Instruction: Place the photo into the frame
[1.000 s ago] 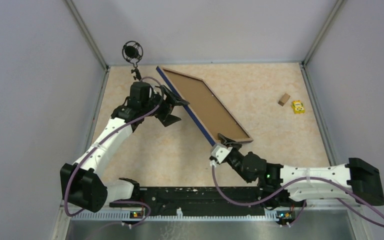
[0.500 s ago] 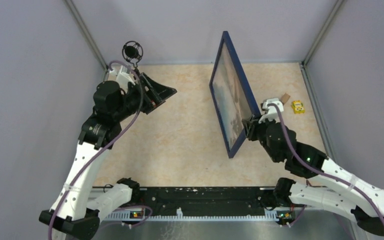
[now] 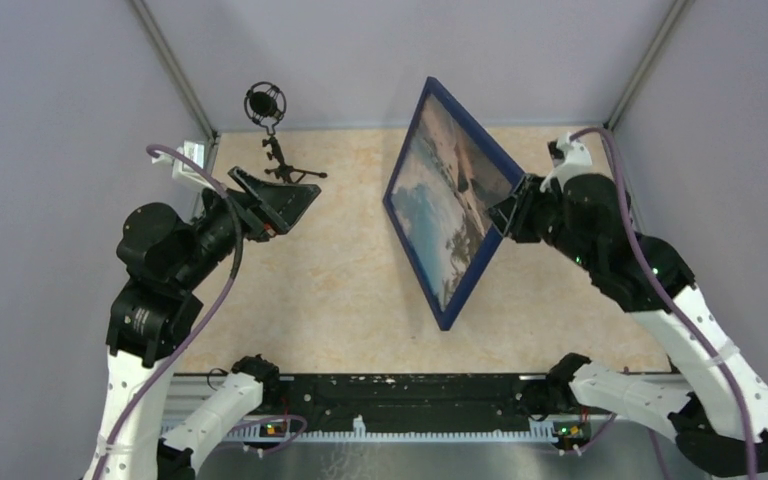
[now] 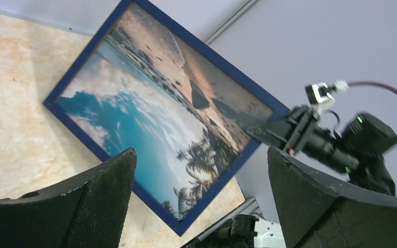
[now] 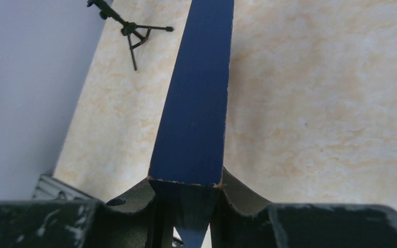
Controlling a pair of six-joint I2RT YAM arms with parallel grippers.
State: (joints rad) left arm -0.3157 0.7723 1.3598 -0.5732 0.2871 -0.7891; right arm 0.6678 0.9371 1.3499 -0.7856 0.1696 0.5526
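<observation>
The frame (image 3: pixel 413 262), dark blue on the side I see, hangs tilted in the air above the middle of the table. The photo (image 3: pixel 450 205) of turquoise water and palms sits inside it, facing left and upward. My right gripper (image 3: pixel 512 212) is shut on the frame's right rail, and the right wrist view shows the blue rail (image 5: pixel 199 103) clamped between its jaws (image 5: pixel 186 191). My left gripper (image 3: pixel 295 200) is raised at the left, open and empty, well apart from the frame. The left wrist view shows the photo (image 4: pixel 160 113) in the frame (image 4: pixel 85 54) beyond the open left gripper (image 4: pixel 200 155).
A small black microphone on a tripod (image 3: pixel 275 150) stands at the back left corner, also in the right wrist view as the tripod (image 5: pixel 132 28). Grey walls enclose the beige table (image 3: pixel 340 290) on three sides. A black rail (image 3: pixel 410 390) runs along the near edge.
The right arm has lifted the frame off the table and turned it from brown back up to picture side showing. The left gripper has stayed wide open and drawn back left.
</observation>
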